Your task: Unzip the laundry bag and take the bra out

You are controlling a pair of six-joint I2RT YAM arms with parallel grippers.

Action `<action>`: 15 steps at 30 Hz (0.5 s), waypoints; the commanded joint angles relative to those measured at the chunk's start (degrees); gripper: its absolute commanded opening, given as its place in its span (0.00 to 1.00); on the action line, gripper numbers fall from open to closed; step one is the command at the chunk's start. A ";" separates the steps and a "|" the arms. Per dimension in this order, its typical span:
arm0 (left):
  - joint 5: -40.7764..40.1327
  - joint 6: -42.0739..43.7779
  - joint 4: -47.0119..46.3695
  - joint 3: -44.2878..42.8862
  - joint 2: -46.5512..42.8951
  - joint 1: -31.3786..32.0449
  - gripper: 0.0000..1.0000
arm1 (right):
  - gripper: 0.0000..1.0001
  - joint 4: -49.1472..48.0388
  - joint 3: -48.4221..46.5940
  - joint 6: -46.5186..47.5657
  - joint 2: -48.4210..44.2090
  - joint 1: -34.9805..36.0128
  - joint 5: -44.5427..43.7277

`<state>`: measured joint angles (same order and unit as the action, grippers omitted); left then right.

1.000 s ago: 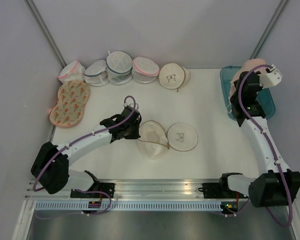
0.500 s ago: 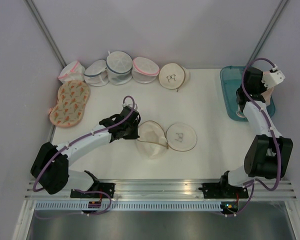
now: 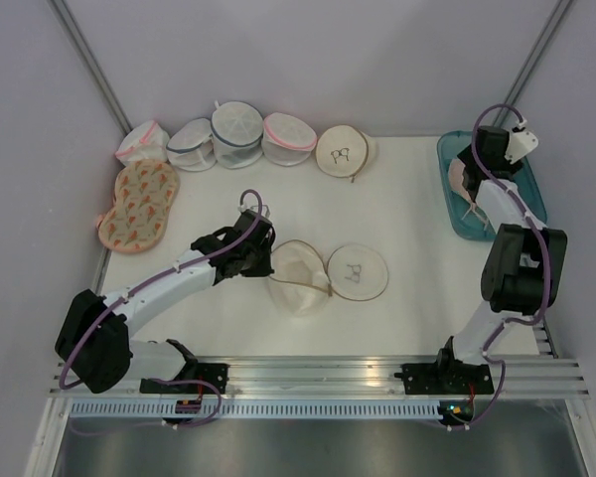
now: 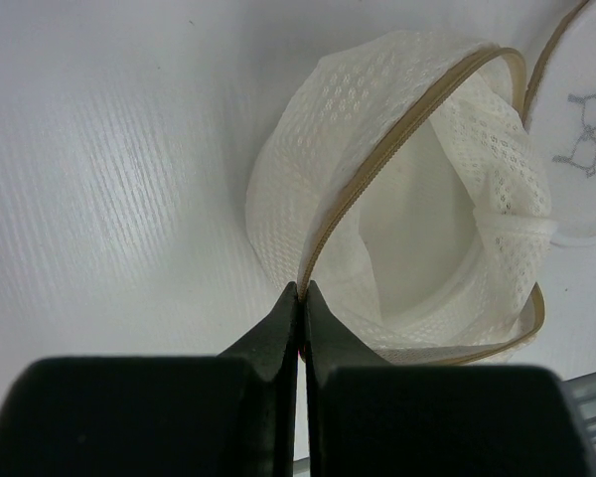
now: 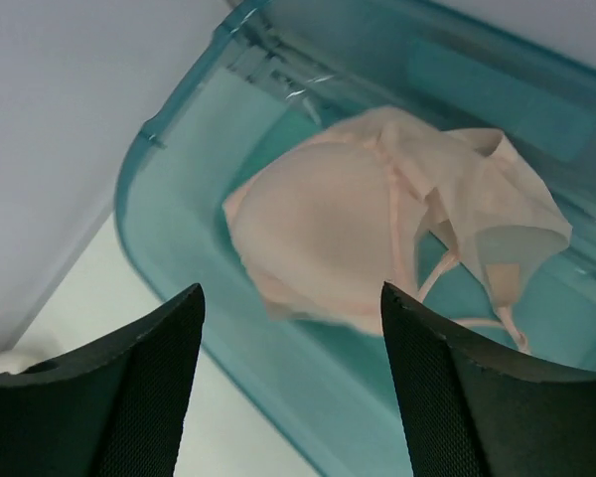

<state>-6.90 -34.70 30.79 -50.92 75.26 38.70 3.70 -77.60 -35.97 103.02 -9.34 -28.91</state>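
Right wrist view: bra (image 5: 377,234) out of the bag, lying in the teal tray (image 5: 149,169)

The bra rests crumpled inside the tray at the far right of the table (image 3: 407,199), one cup domed upward, the other folded over, thin strings trailing across the tray floor. The right gripper (image 5: 290,298) hovers above it with its fingers spread wide, touching nothing.

Well apart, at mid-table, the laundry bag (image 3: 303,278) lies unzipped, its mesh half gaping and hollow, and its printed lid folded flat beside it. The left gripper (image 4: 300,298) has its fingers pressed together right on the tan zip rim, apparently pinching it.

Judging by its look, the bra is very light and limp: the moulded cups should keep some shape, but the rest would drape and slide. The strings look likely to snag on a finger or on the tray wall. A cup edge or the bridge between the cups offers the surest hold, never a string. The bag seems equally light and could skid when tugged, so the stiffer zip rim is the sensible place to hold.
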 commanded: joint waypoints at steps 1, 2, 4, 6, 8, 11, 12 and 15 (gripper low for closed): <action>0.39 -0.02 -0.02 -1.56 -1.08 -0.38 0.02 | 0.77 -3.09 4.19 0.19 -9.82 1.51 10.00; 0.57 -0.11 -0.20 -1.47 -0.91 -0.38 0.02 | 0.78 -2.74 5.61 0.54 -11.86 2.39 10.44; 0.74 -0.19 -0.90 -1.03 -0.47 -0.38 0.02 | 0.77 -1.60 10.25 2.47 -18.34 6.41 12.81; 1.27 -0.28 -1.78 -0.33 0.05 -0.38 0.02 | 0.77 0.33 14.82 3.62 -24.67 9.85 14.05; 1.88 -0.63 -2.83 -0.06 0.49 -0.47 0.02 | 0.77 1.83 18.43 3.36 -28.65 16.97 16.15; 2.33 -0.90 -4.33 0.99 1.02 -0.47 0.02 | 0.76 3.76 25.29 0.64 -34.89 24.88 16.25; 2.59 -1.16 -5.03 1.60 1.20 -0.47 0.02 | 0.75 4.64 27.66 -0.50 -36.82 26.55 14.60; 3.03 -1.60 -6.35 2.57 1.20 -0.55 0.02 | 0.74 7.98 32.32 -2.87 -39.03 34.54 13.44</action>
<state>-5.28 -34.72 27.53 -49.45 76.07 38.46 6.42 -49.98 -35.88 64.64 20.91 -14.79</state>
